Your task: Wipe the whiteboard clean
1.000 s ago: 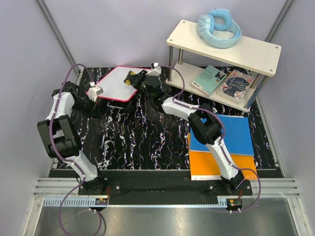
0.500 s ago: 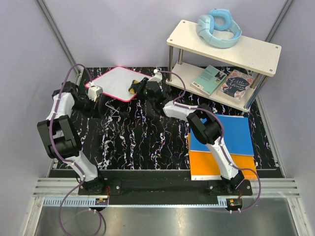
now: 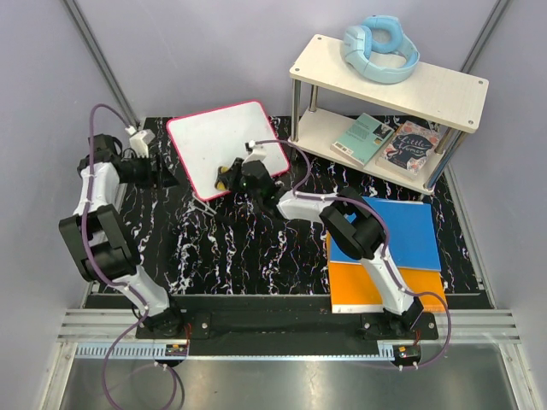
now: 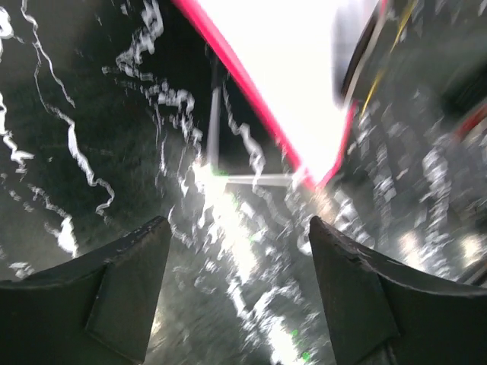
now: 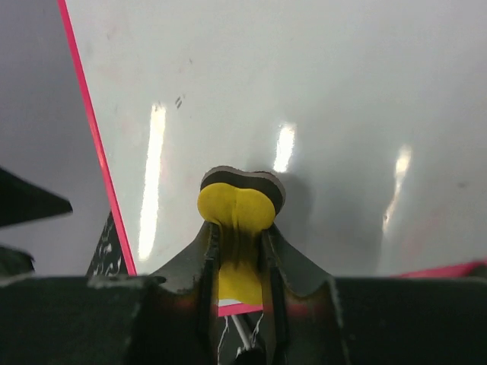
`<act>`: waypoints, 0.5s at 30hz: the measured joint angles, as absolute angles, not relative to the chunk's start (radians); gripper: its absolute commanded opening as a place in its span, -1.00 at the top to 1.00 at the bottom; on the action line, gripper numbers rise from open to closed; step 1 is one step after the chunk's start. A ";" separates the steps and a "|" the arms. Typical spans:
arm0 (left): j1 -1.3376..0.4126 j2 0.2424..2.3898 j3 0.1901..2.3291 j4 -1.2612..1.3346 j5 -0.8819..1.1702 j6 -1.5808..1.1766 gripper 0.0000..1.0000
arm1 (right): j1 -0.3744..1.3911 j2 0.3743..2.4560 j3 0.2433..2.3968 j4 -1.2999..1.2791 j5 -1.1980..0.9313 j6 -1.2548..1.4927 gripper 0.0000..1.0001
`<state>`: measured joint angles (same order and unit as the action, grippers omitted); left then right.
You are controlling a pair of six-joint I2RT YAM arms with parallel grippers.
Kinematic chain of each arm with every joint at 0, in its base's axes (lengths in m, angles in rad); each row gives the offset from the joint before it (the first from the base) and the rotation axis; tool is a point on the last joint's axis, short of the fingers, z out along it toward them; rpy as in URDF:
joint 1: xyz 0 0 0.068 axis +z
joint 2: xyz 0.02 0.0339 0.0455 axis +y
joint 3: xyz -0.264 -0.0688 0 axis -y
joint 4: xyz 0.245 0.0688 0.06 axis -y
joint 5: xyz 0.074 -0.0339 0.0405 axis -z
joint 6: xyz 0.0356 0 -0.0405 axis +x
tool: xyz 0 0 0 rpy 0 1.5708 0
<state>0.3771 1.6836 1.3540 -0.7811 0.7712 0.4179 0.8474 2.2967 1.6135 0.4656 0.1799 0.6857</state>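
The whiteboard point(image 3: 222, 141) is white with a pink-red rim and stands tilted at the back of the table, its face blank apart from a tiny dark fleck. It fills the right wrist view point(image 5: 304, 106). My right gripper point(image 3: 229, 178) point(image 5: 237, 247) is shut on a yellow eraser point(image 5: 236, 207) with a dark felt, which is pressed on the board near its lower edge. My left gripper point(image 3: 167, 179) point(image 4: 240, 300) stands open and empty over the marbled table, left of the board and apart from it. The board's pink corner point(image 4: 304, 99) shows ahead of it.
A thin wire stand point(image 4: 215, 129) lies under the board's near edge. At the back right a two-tier shelf point(image 3: 444, 90) carries blue headphones point(image 3: 380, 47) and two books point(image 3: 385, 141). Blue point(image 3: 410, 235) and orange point(image 3: 355, 286) flat rectangles lie at the front right.
My left gripper let go of the board's left edge, opened and rose a little. The board swung and now faces the camera more squarely. The right gripper slid the eraser nearer.
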 measured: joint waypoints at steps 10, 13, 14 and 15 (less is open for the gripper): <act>0.414 1.828 1.393 -0.628 0.989 0.173 -0.64 | 0.898 2.277 1.557 0.410 0.103 0.701 1.00; 0.395 1.862 1.415 -0.612 1.015 0.157 -0.64 | 0.898 2.274 1.555 0.410 0.103 0.703 1.00; 0.388 1.873 1.425 -0.609 1.019 0.155 -0.64 | 0.898 2.273 1.555 0.409 0.103 0.705 1.00; 0.378 1.890 1.441 -0.604 1.022 0.152 -0.64 | 0.898 2.273 1.555 0.408 0.103 0.705 1.00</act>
<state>0.3782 1.8896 1.4406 -0.6037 1.0222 0.1524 0.8978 2.2734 1.5547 0.4076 0.1028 0.7052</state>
